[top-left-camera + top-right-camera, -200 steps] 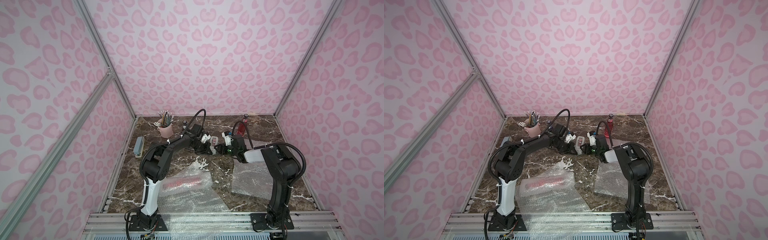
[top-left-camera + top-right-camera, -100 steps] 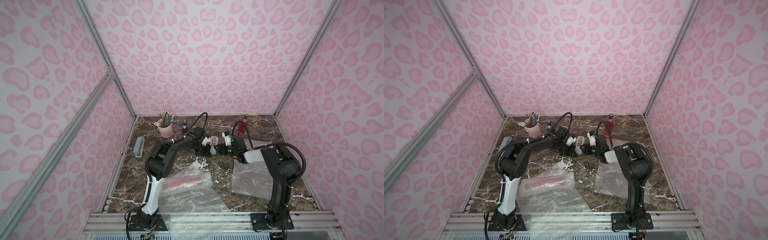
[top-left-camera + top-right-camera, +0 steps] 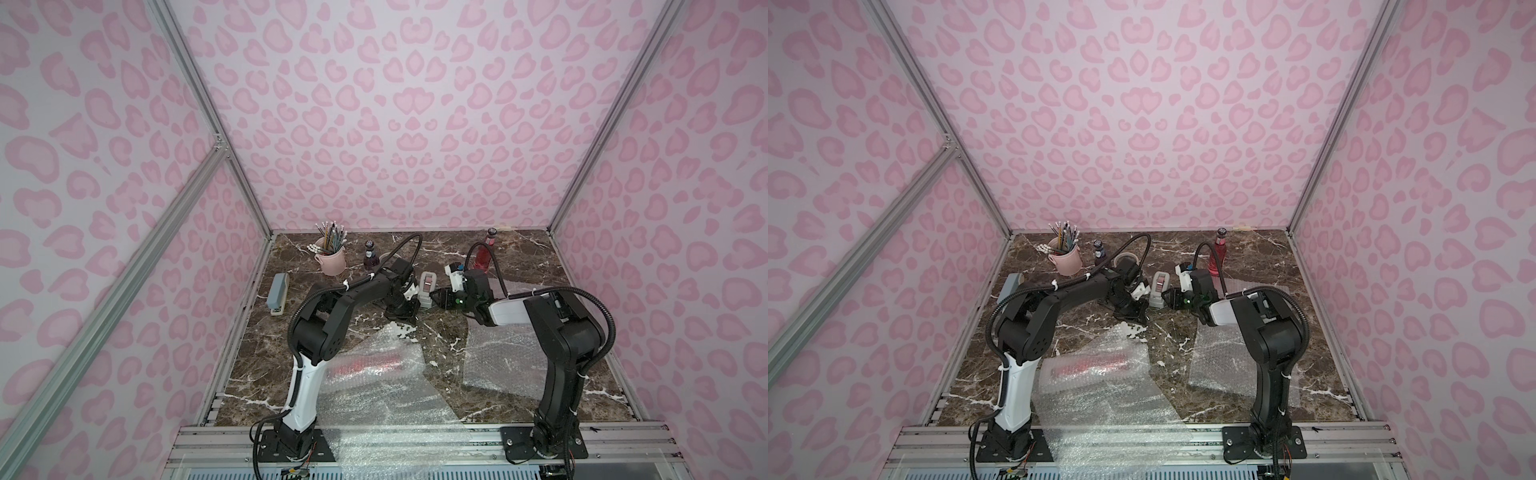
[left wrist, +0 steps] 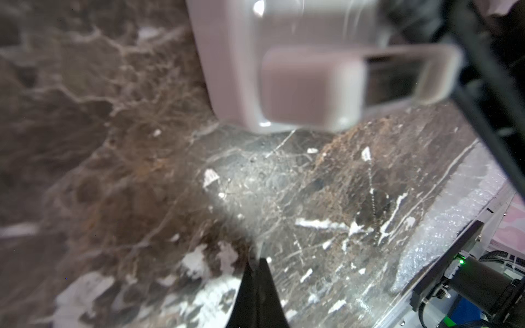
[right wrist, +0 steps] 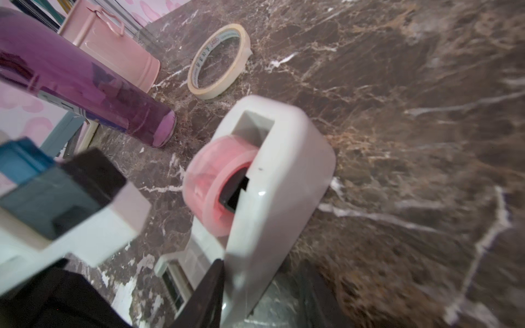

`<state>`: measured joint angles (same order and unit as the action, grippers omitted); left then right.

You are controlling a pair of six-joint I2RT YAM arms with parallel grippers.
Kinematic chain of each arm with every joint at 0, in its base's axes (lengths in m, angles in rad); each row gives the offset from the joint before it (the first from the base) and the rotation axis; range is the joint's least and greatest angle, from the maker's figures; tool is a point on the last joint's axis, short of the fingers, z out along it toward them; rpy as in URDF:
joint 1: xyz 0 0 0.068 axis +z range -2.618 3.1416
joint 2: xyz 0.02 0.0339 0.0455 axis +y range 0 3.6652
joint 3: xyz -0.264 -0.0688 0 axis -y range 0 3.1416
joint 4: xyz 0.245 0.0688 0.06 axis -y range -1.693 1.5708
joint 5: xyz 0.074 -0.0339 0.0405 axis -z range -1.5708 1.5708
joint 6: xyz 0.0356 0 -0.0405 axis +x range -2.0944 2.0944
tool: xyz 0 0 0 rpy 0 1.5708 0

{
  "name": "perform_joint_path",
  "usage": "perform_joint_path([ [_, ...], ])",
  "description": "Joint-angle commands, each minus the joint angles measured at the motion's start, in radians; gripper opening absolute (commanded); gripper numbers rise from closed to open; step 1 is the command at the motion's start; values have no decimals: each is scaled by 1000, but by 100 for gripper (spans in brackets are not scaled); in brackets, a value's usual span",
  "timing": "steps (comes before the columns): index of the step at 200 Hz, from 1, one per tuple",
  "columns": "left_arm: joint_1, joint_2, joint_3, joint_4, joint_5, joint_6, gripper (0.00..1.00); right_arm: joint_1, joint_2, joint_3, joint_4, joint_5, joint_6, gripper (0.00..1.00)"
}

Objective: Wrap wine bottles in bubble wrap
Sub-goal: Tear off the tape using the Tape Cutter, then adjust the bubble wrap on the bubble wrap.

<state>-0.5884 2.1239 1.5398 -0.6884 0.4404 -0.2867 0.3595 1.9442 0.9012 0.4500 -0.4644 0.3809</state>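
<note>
- Taping step, seemingly; left claw [image 3: 409, 316] pressed together beside tape dispenser [image 3: 427, 289]; right claw [image 3: 435, 297] straddles it, grip unclear
- 1 wine bottle [image 3: 363, 366] lies in bubble wrap [image 3: 374, 401], front tabletop [image 3: 561, 266]; next move: seal its loose edge

Pink leopard-print walls [image 3: 407, 104], silver aluminium frame posts [image 3: 218, 143], dark brown marble tabletop [image 3: 540, 257]

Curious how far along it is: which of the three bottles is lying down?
The front pink-red bottle, lying inside bubble wrap. The purple bottle by the pencil cup and the back pink-red bottle stand upright, unwrapped.
</note>
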Motion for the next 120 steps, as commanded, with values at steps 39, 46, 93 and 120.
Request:
perform_joint_path([
  [39, 24, -175, 0, -139, -104, 70, 3, 2, -217, -67, -109, -55, -199, 73],
  [46, 33, -203, -13, -155, -114, 75, 3, 8, -246, -86, -104, -94, -220, 76],
  [93, 141, -429, -175, -209, -143, 81, 3, 144, -306, -88, -182, -286, -355, 85],
  [120, 203, -545, -219, -269, -145, 106, 3, 262, -242, -21, -244, -335, -411, 87],
])
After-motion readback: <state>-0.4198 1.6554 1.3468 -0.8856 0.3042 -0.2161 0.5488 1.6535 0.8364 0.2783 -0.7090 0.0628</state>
